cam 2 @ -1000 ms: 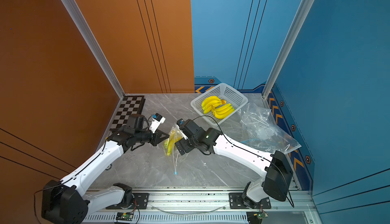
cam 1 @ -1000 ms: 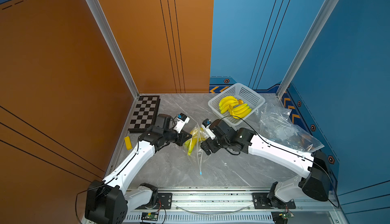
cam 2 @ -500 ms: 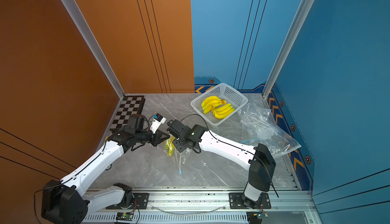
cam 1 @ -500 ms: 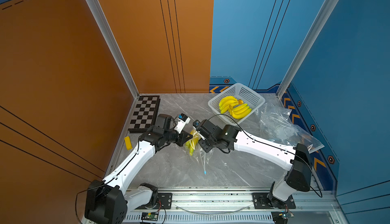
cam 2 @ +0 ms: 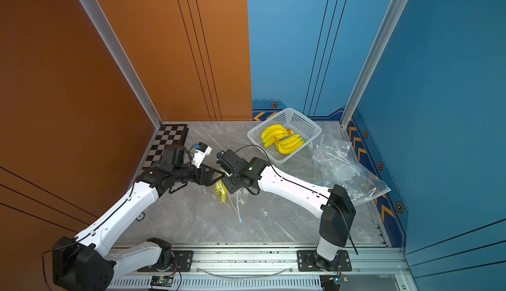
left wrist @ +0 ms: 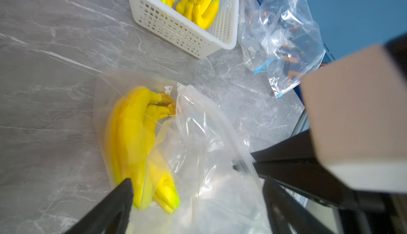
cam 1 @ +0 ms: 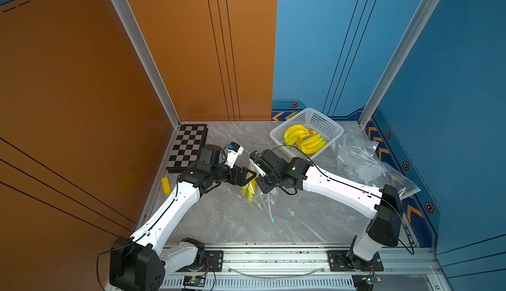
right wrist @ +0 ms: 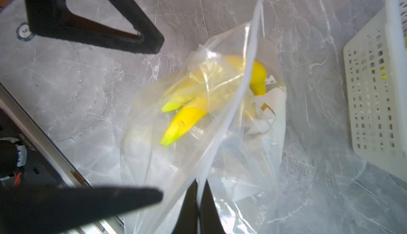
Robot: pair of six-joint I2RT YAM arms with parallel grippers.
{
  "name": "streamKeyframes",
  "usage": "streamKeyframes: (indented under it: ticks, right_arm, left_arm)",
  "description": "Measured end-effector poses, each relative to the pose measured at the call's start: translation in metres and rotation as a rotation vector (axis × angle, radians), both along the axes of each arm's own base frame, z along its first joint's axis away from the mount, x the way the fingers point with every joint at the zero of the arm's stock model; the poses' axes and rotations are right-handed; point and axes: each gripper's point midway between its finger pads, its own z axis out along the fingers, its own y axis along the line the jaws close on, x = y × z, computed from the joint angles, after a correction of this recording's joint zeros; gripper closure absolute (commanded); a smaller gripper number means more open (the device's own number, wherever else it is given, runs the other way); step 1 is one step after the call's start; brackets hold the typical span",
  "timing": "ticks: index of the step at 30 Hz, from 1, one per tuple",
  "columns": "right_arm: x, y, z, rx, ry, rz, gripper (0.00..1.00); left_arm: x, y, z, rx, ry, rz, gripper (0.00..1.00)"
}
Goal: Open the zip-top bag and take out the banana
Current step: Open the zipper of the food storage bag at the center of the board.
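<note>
Plastic film, thin and slick, is the weak link: the zip-top bag (right wrist: 222,155) is held up by a single pinch. If that pinch creeps off the zip strip (right wrist: 236,98), the bag would likely slump flat on the table (cam 1: 219,221) and the mouth would fall shut over the banana (left wrist: 132,138). A second risk, as I judge it, lies in the reach-in. A close made too early would trap a fold of film along with the fruit, so a pull would drag the whole bag instead of freeing the bunch. With only one wall held, the bag has little to resist such a drag. Whether the mouth gapes wide enough cannot be told, because the film is too clear and crumpled. The banana lies inside the bag in the middle of the table, between the two arms, well apart from the basket (cam 1: 335,132) of other bananas at the back, just right of centre. The right gripper (right wrist: 200,184) is clenched tight on the zip strip, jaws pressed together with only film between them. The left gripper (left wrist: 198,187) is spread wide and grasps nothing. Its fingers (left wrist: 123,193) straddle one end of the bag, one tip just beside the banana's green-tipped end, and I cannot tell whether either tip touches the film.
</note>
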Motion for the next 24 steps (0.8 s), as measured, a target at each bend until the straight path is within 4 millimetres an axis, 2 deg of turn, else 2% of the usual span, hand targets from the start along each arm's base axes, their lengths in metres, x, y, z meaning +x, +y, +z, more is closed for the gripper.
streamKeyframes:
  ticks: [7,10,15,21,22,24]
  right_arm:
    - [0.016,0.015,0.061,0.353,0.020,-0.071,1.00]
    - [0.023,0.022,0.078,0.453,0.030,-0.085,1.00]
    - [0.027,0.031,0.089,0.552,0.063,-0.094,1.00]
    - [0.032,0.034,0.091,0.626,0.101,-0.108,1.00]
    - [0.033,0.034,0.090,0.634,0.108,-0.112,1.00]
    - [0.034,0.034,0.090,0.648,0.117,-0.118,1.00]
  left_arm:
    - [-0.007,0.013,0.084,-0.104,-0.135,0.119,0.02]
    - [-0.009,0.011,0.099,-0.145,-0.131,0.132,0.02]
    - [-0.010,0.000,0.081,-0.138,-0.031,0.121,0.02]
    - [-0.017,-0.008,0.063,-0.087,0.019,0.093,0.01]
    - [-0.018,-0.008,0.061,-0.075,0.019,0.087,0.02]
    - [-0.020,-0.009,0.058,-0.052,0.023,0.077,0.12]
